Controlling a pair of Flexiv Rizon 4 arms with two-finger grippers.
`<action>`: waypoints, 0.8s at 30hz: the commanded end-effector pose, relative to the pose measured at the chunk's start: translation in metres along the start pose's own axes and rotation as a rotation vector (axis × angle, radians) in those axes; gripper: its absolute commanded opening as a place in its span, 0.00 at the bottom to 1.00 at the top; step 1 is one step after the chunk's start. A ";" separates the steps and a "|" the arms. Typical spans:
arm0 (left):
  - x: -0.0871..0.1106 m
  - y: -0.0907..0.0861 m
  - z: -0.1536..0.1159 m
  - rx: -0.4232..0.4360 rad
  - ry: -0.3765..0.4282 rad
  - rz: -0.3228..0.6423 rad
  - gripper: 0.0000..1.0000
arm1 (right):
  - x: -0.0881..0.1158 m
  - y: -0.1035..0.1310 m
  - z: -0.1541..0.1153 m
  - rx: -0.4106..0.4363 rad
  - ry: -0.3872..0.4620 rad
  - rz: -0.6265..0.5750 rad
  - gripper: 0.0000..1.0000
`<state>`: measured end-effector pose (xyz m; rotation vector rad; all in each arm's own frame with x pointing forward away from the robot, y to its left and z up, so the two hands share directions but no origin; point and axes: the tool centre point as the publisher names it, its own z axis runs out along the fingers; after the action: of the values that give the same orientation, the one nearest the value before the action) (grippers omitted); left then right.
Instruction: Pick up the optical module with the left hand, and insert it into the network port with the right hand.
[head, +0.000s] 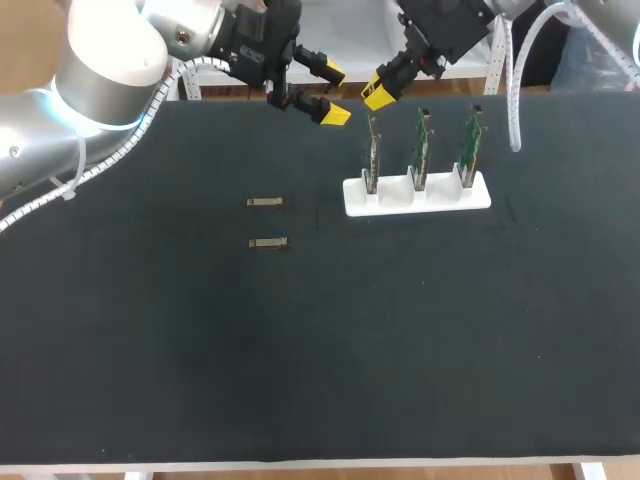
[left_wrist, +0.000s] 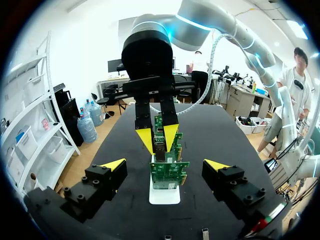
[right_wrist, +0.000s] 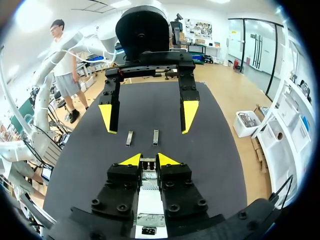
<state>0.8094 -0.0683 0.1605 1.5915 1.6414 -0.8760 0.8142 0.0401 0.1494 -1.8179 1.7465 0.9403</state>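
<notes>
Holding the optical module (left_wrist: 160, 144) in the right gripper (head: 378, 92), fingers closed on it from two sides, just above the leftmost board (head: 372, 160) of the white holder (head: 440, 198), at about 1 o'clock from the middle of the table (head: 300, 380). With the left gripper (head: 333, 94) wide open and empty, near, at 9 o'clock of the right one. Cannot make out the network port itself. Danger of jamming if lowered a little tilted or off line: may bend the thin board or tip the holder. May also slip between the pads under the push. May knock the left fingers if drifting sideways. Spare modules (head: 265, 202) well apart, at 11 o'clock.
</notes>
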 end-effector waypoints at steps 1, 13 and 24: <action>-0.001 0.002 0.001 0.004 0.003 0.000 1.00 | 0.002 -0.006 0.001 -0.371 0.000 0.003 0.00; -0.001 0.002 0.001 0.004 0.003 0.000 1.00 | 0.001 -0.005 0.000 -0.370 -0.003 -0.001 1.00; -0.001 0.002 0.001 0.004 0.003 0.000 1.00 | -0.001 -0.006 -0.003 -0.364 -0.011 0.007 1.00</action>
<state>0.8094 -0.0683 0.1605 1.5915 1.6414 -0.8760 0.8121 0.0392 0.1501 -1.8102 1.7473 0.9597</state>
